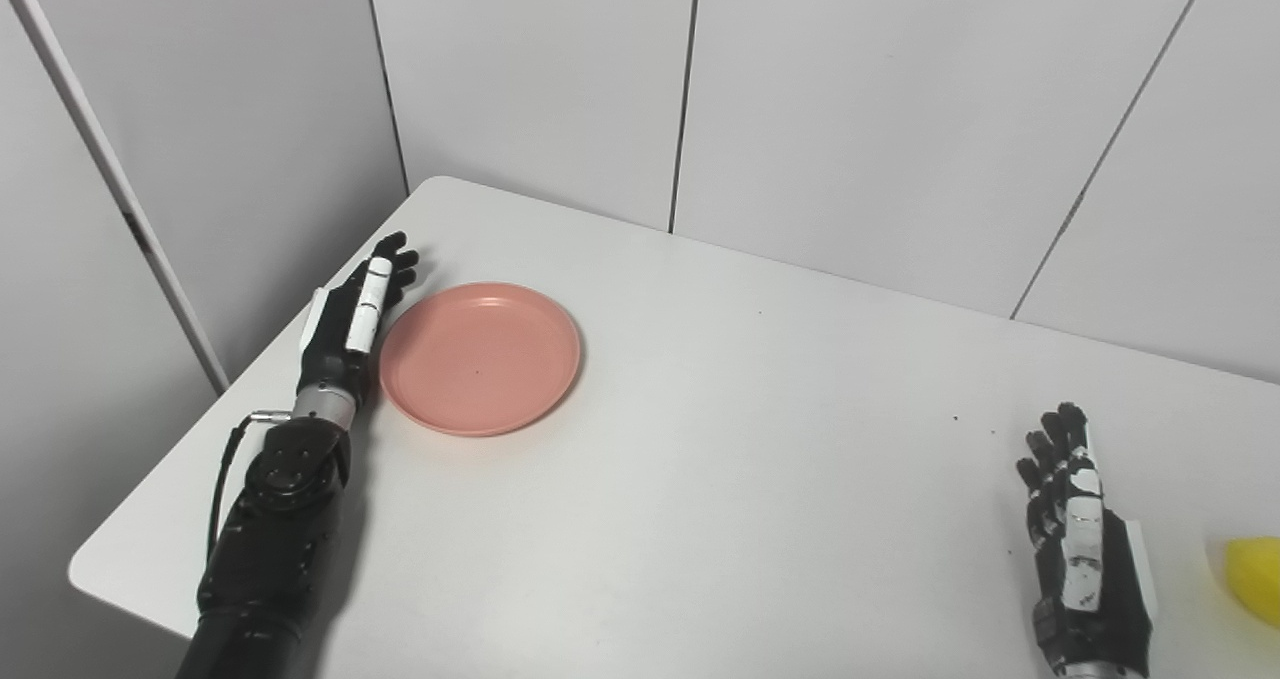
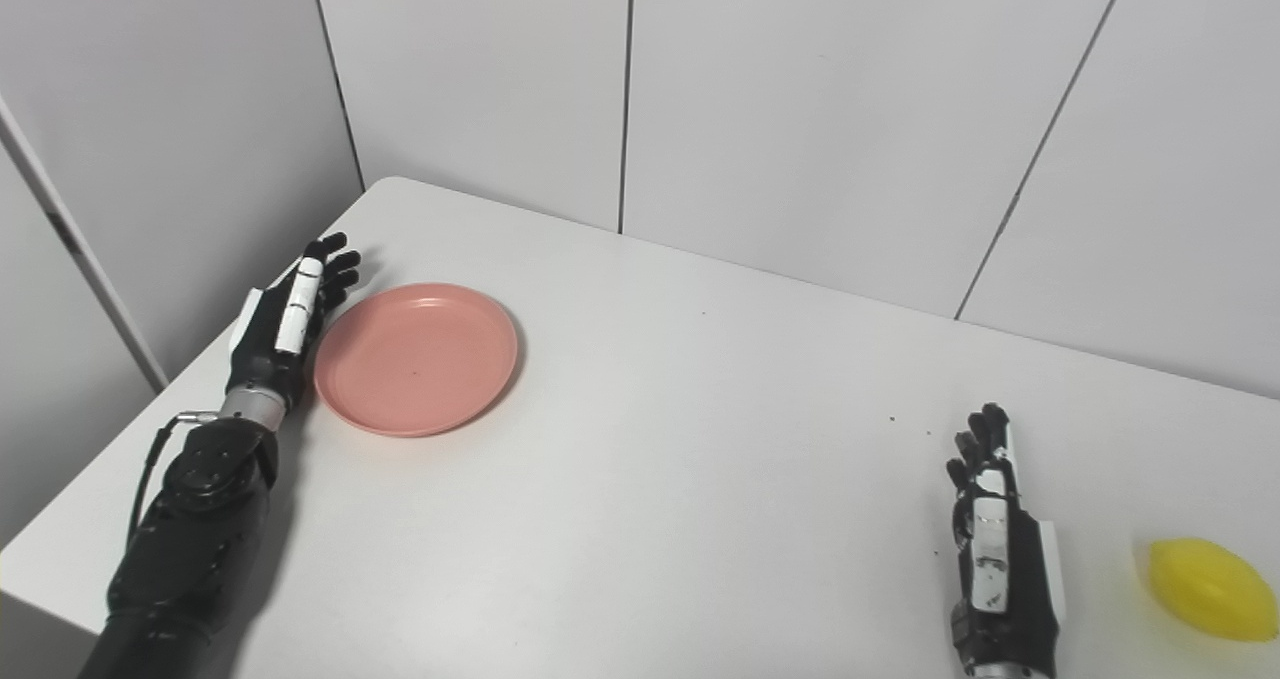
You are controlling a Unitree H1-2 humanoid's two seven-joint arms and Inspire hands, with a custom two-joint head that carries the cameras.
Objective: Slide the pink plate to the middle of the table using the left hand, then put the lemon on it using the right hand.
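A pink plate [image 1: 480, 356] lies flat on the left part of the white table [image 1: 720, 459]. My left hand [image 1: 358, 311] stands edge-on right against the plate's left rim, fingers straight and apart, holding nothing. A yellow lemon [image 2: 1210, 590] rests near the table's right edge. My right hand [image 2: 995, 549] rests open on the table to the left of the lemon, a short gap away, with its fingers pointing toward the far wall.
Grey wall panels [image 1: 850, 109] stand close behind the table and along its left side. The table's near-left corner [image 1: 90, 569] is rounded. A few dark specks [image 2: 905, 424] dot the surface to the left of the right hand.
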